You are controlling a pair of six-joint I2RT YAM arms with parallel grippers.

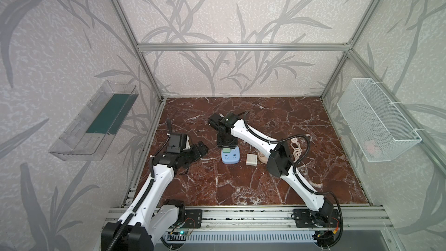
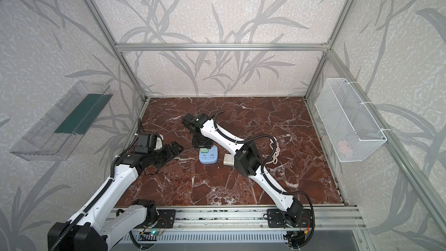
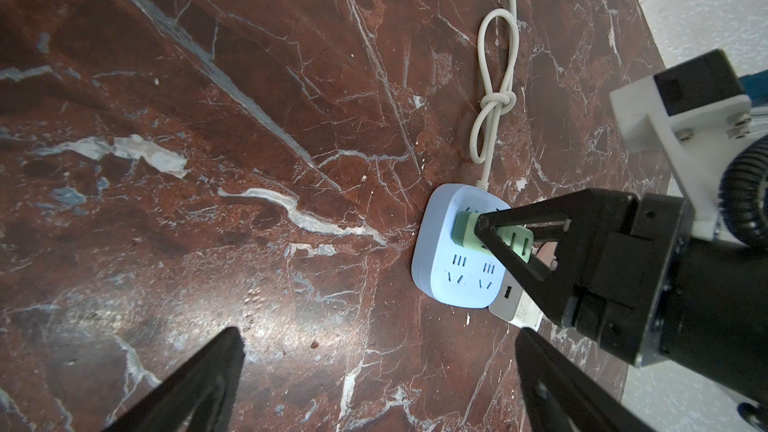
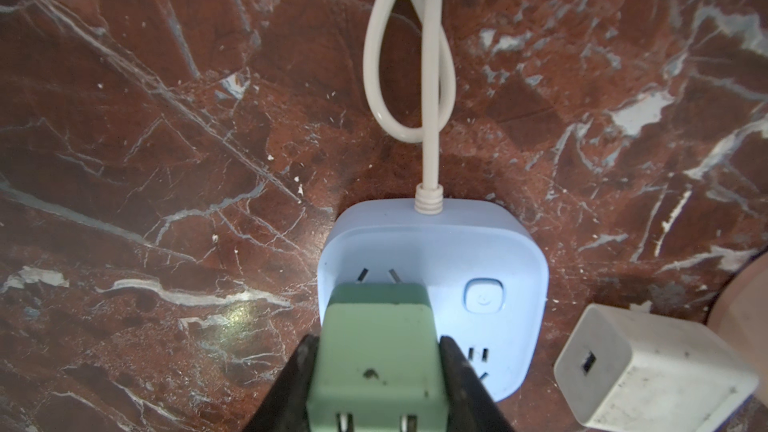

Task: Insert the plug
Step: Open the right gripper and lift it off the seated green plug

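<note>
A pale blue power strip (image 1: 232,159) (image 2: 209,159) lies flat on the red marble floor near the middle. A green plug (image 1: 226,150) (image 2: 204,151) (image 4: 376,326) rests against the strip's top face at its far socket, and its prongs are hidden. My right gripper (image 1: 226,148) (image 4: 378,342) is shut on the plug's two sides from above. In the left wrist view a black finger (image 3: 519,251) crosses the plug (image 3: 465,226) over the strip (image 3: 453,280). My left gripper (image 1: 201,149) (image 3: 378,338) hovers left of the strip, open and holding nothing.
A white USB charger (image 1: 252,159) (image 4: 648,371) lies just right of the strip. The strip's knotted white cord (image 1: 296,149) (image 3: 494,97) trails toward the back. A wire basket (image 1: 379,121) hangs on the right wall. On the left wall is a clear tray (image 1: 94,121).
</note>
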